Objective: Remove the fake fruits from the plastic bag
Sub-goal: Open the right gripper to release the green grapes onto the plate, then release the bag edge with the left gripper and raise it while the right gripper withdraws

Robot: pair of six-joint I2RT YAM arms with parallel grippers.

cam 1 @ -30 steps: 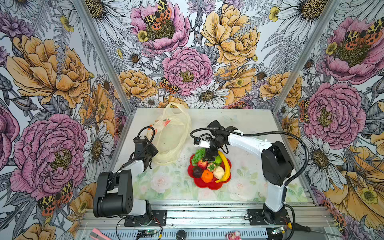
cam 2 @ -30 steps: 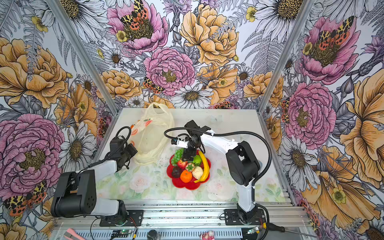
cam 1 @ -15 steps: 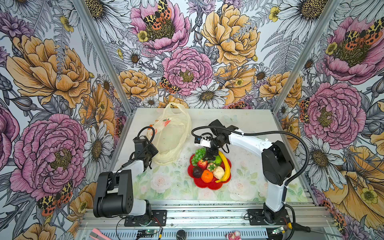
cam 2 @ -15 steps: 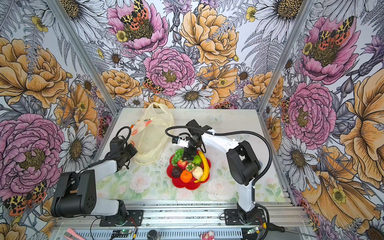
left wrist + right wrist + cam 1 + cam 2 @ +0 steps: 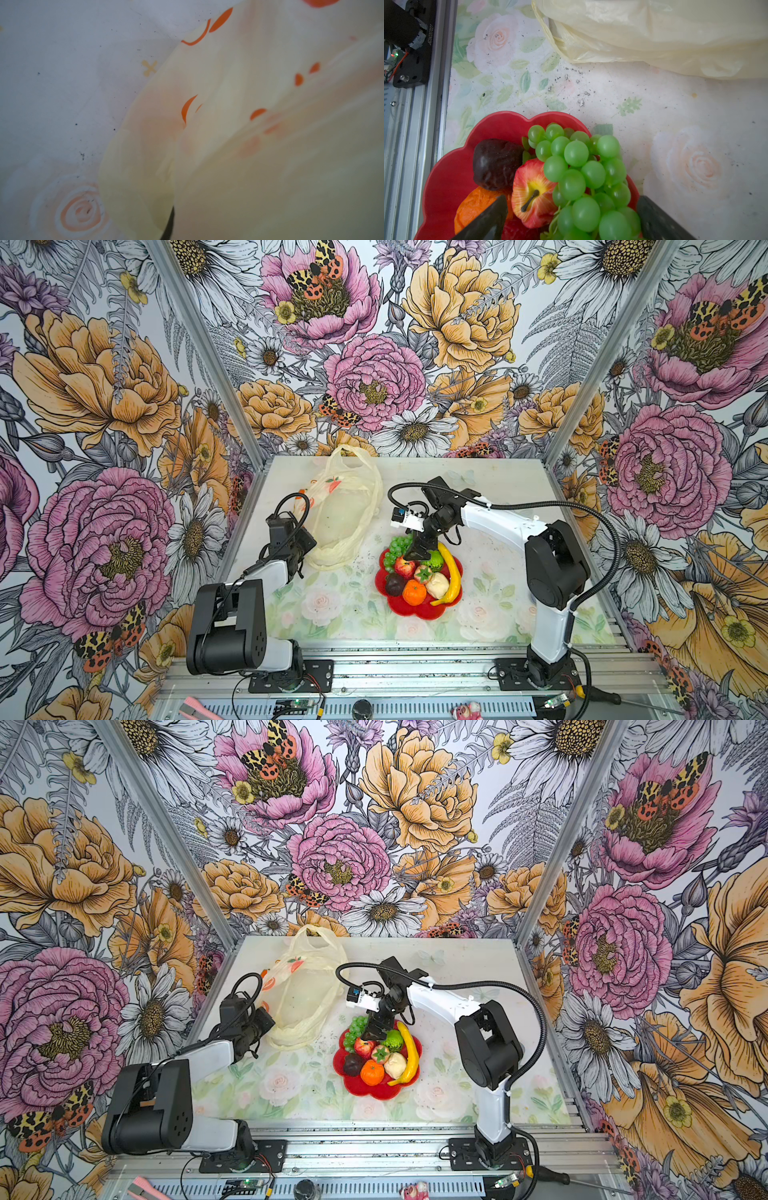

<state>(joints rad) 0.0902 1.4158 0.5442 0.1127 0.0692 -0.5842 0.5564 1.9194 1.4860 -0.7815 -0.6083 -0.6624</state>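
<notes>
Fruits (image 5: 420,573): on plate (image 5: 415,612); bag (image 5: 345,510) looks empty (task likely done).
Right gripper (image 5: 572,199): unchanged, wide open, empty, astride grapes (image 5: 576,153).
Left gripper (image 5: 306,548): pinching bag.

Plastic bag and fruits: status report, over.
Left gripper shut on plastic bag edge. Right gripper open over green grape bunch. Fake fruits all on red plate; bag looks empty. Nothing blocking.

Pale-yellow plastic bag (image 5: 345,510) with orange motifs, green grapes (image 5: 583,176), yellow banana (image 5: 454,572), dark plum (image 5: 497,164), red plate (image 5: 446,187), pastel rose-print worktop (image 5: 332,605), pink-and-orange floral walls (image 5: 374,377).
</notes>
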